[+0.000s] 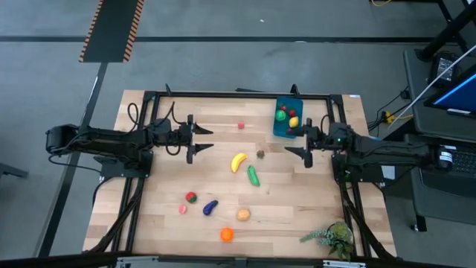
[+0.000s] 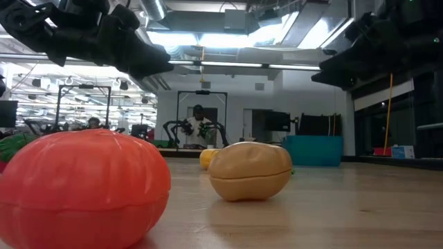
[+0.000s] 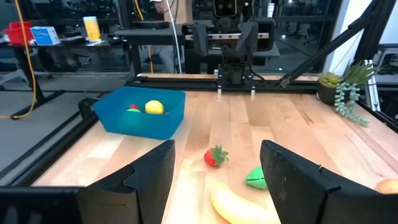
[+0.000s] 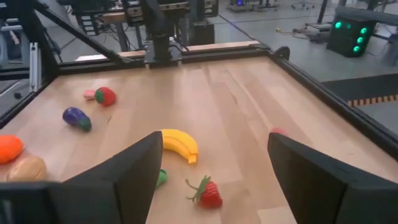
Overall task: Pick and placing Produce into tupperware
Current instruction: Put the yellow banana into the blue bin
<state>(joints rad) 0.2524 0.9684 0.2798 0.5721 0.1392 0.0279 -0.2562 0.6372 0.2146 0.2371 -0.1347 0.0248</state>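
Both grippers hang above the wooden table (image 1: 149,216) and hold nothing. Our left gripper (image 1: 207,140) has its fingers apart, and our right gripper (image 1: 291,138) also stands open, just beside the blue tupperware (image 1: 286,130) at the far edge. We judge that they face each other over the middle because the nearest pieces lie between them: the yellow banana (image 1: 238,161), the green cucumber (image 1: 253,176) and a small strawberry (image 4: 208,193).

Inside the tupperware we already see some produce, a yellow piece (image 3: 154,107) and something red and green. Well apart, near the front edge, lie a purple eggplant (image 1: 210,207), a red piece (image 1: 190,197), a tan piece (image 1: 243,215) and an orange one (image 1: 226,234). A small red piece (image 1: 241,125) sits alone near the far edge. A leafy sprig (image 1: 331,237) rests at the front right corner.
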